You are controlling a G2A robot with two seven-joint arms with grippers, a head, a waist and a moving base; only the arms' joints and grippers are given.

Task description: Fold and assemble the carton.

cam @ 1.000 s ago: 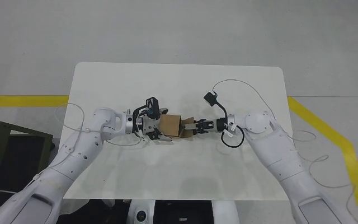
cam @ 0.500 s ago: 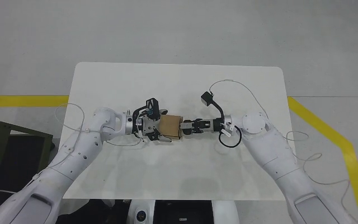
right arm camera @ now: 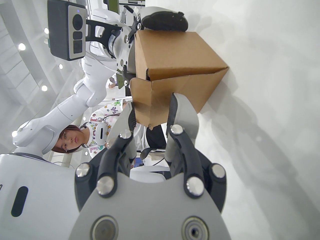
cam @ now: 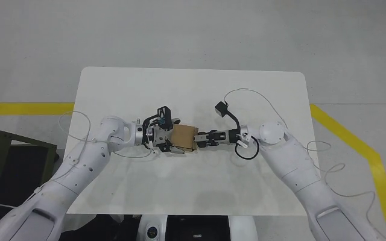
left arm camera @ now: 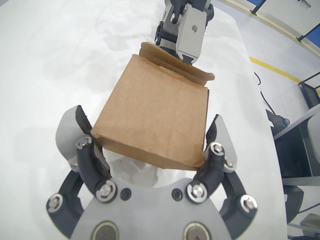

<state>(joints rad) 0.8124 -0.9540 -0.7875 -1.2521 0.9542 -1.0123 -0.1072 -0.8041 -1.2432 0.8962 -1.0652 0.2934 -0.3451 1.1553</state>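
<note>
Now the left gripper (left arm camera: 148, 128) squeezes the carton (left arm camera: 155, 101) at centre frame so it cannot slide, while the right gripper (right arm camera: 153, 103), jaws apart, pushes its end flap (right arm camera: 162, 88) shut.

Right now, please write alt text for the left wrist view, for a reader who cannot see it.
A brown carton is clamped at its near end by the left gripper over a white table. The right gripper meets its folded flaps at the far end.

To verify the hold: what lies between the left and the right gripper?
The carton, seen in the top view: left gripper clamps one end, right gripper meets the other.
</note>
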